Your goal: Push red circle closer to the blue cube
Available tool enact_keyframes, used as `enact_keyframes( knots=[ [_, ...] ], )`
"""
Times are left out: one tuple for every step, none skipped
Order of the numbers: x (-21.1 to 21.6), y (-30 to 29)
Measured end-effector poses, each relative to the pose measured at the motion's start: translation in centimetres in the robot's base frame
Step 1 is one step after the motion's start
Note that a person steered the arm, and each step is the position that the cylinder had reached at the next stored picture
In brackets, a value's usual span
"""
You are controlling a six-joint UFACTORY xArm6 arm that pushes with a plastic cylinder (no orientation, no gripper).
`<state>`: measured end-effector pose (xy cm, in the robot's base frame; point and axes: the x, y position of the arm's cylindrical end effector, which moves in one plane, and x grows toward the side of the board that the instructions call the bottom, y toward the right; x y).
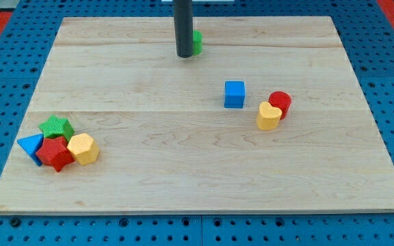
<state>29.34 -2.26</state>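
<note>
The red circle (280, 102) lies right of centre on the wooden board (197, 171). A yellow heart (268, 115) touches its lower left side. The blue cube (234, 94) sits a short gap to the left of the red circle. My tip (184, 54) is near the view's top, well up and left of the blue cube, right beside a green block (196, 42) that the rod partly hides.
A cluster sits at the view's lower left: a green star (55, 126), a blue triangle (31, 146), a red star (56, 154) and a yellow hexagon (83, 149). A blue pegboard (5, 82) surrounds the board.
</note>
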Motion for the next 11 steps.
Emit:
enact_keyframes(
  knots=[
    [-1.2, 1.2],
    [-3.0, 1.6],
    [-2.9, 4.1],
    [-0.4, 9.9],
    [2.6, 18.5],
    [8.7, 23.4],
    [15.7, 23.3],
    [16.4, 20.7],
    [16.0, 17.7],
    [15.2, 16.9],
    [13.9, 16.4]
  ],
)
